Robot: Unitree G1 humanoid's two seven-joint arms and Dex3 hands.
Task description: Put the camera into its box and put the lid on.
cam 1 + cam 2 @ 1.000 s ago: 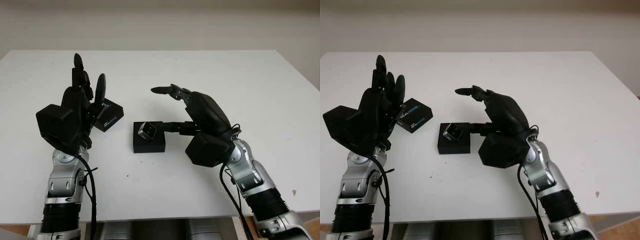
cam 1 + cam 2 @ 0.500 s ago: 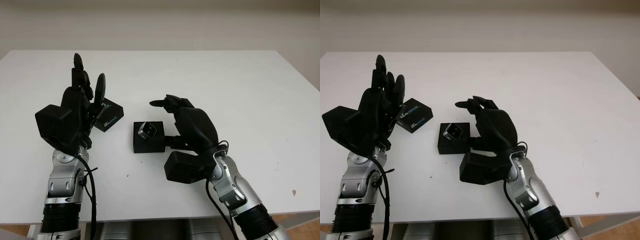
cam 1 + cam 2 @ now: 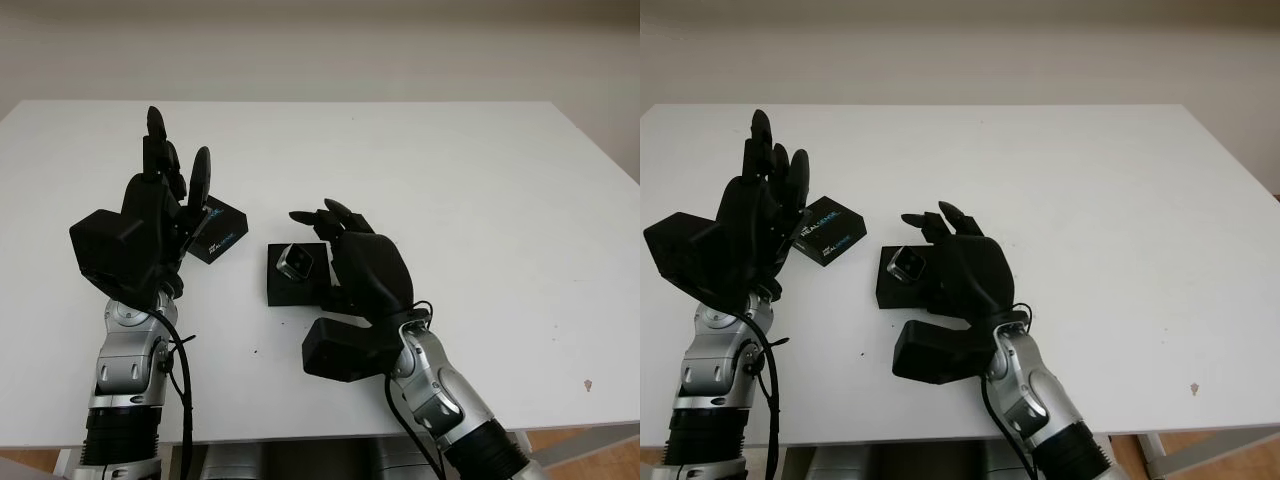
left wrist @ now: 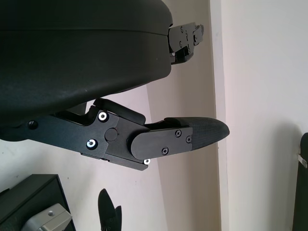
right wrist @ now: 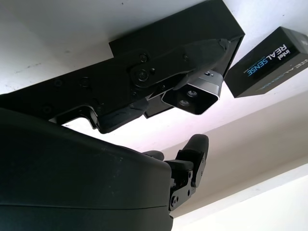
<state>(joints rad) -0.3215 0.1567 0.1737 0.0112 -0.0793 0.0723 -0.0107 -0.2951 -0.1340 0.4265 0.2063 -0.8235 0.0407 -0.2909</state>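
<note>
Silver camera sits tilted in its black box, lid not yet on.

Silver-cased and small, the camera (image 3: 295, 261) lies askew in the open box (image 3: 296, 284) mid-table; it looks light, rigid and smooth, with a lens face best left untouched, so its short ends seem the place to grip. The right hand (image 3: 362, 268) hovers open just beside it, one finger (image 5: 159, 72) close by the camera. The RealSense lid (image 3: 826, 231) lies near the raised, open left hand (image 3: 150, 220). All rests on a white table (image 3: 480, 170) before a pale wall.
</note>
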